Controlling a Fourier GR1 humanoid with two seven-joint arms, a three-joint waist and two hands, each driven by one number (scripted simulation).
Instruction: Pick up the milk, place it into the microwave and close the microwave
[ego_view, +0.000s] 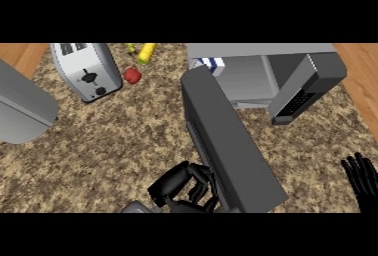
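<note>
Speckled counter (133, 135) holds toaster (87, 71); left robot hand (181, 186) clenched against microwave door (229, 145).

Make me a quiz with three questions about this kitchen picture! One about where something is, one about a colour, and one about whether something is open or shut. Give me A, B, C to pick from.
1. Where is the milk carton?
A. inside the microwave
B. on top of the toaster
C. in the right hand

2. What colour is the small round thing next to the toaster?
A. blue
B. red
C. white

3. How is the microwave door?
A. shut
B. swung open
C. taken off

Answers:
1 A: its white and blue corner peeks out of the microwave.
2 B: it shows red on the counter.
3 B: it sticks out from the microwave, with the left hand against its outer side; the right hand rests open at the right edge.
</note>
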